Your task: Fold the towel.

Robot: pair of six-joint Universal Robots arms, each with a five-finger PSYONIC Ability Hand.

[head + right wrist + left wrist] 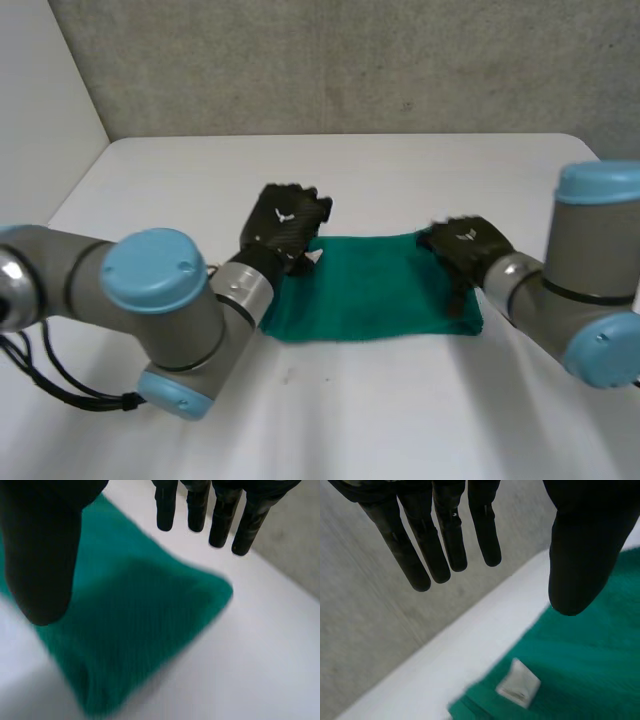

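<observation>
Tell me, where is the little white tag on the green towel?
In the left wrist view, the white tag lies at a corner of the green towel, near the thumb of the left robot hand. The head view shows it is the towel's far left corner.
</observation>
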